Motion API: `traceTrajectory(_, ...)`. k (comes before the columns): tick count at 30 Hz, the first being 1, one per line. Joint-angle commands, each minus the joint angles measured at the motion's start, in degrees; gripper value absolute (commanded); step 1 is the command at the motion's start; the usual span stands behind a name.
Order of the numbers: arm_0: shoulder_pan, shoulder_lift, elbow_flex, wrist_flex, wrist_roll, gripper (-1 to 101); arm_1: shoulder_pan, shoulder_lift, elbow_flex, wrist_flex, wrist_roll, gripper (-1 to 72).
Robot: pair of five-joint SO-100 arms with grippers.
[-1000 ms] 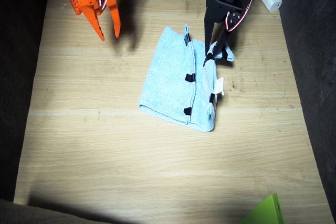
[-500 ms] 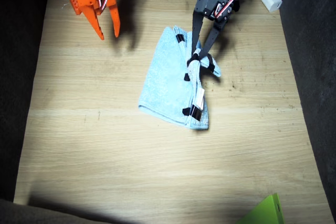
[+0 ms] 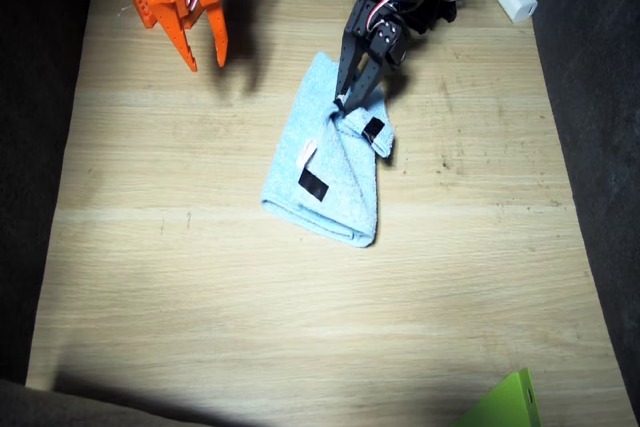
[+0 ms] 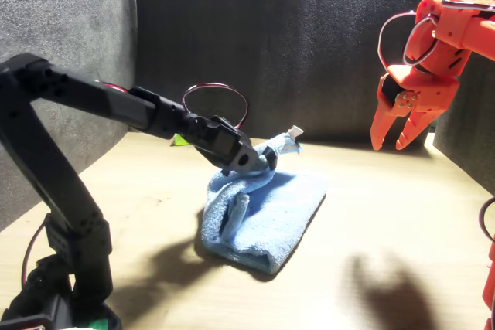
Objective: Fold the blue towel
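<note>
While the left hand [image 3: 343, 104] stays pinched on the towel's [image 3: 325, 169] long edge, it has carried that edge from the side nearer its own base across the middle within 1 second, so the tape strips that lined the edge have turned over and 2 now face up. That lays a second fold over the towel, which sits mid-tabletop [image 3: 300, 327], though the lifted corner looks bunched, not flat. Well apart, the right hand [image 3: 205, 47] hangs part open and empty.

One blue towel [image 3: 330, 172], two arms, one lime-green piece [image 3: 505, 405], one table [image 3: 200, 297]
</note>
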Motion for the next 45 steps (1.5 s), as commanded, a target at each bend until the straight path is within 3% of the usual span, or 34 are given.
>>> traceTrajectory(1, -0.4, 4.2, -0.8, 11.0, 0.1, 22, 1.3, 2.2, 0.4, -0.2, 0.5, 19.7)
traceTrajectory(9, 2.6, 2.1, -9.0, 28.7, -3.4, 39, 1.8, 0.3, 0.5, -1.3, 0.6, 19.4)
traceTrajectory(13, 2.8, -3.3, -16.2, 35.2, -4.3, 42, 2.2, -2.0, 0.5, -2.5, 0.5, 19.4)
traceTrajectory(22, 2.0, -10.4, -23.9, 38.9, -4.2, 42, 2.1, -1.7, 0.6, -2.1, 0.4, 19.4)
traceTrajectory(33, 2.6, -19.4, -34.8, 45.8, -10.4, 47, 2.2, -1.8, 0.7, -2.2, 0.2, 19.4)
traceTrajectory(45, 6.1, -15.2, -41.9, 49.6, -11.0, 44, 2.3, 0.5, 0.4, -0.4, 0.1, 19.4)
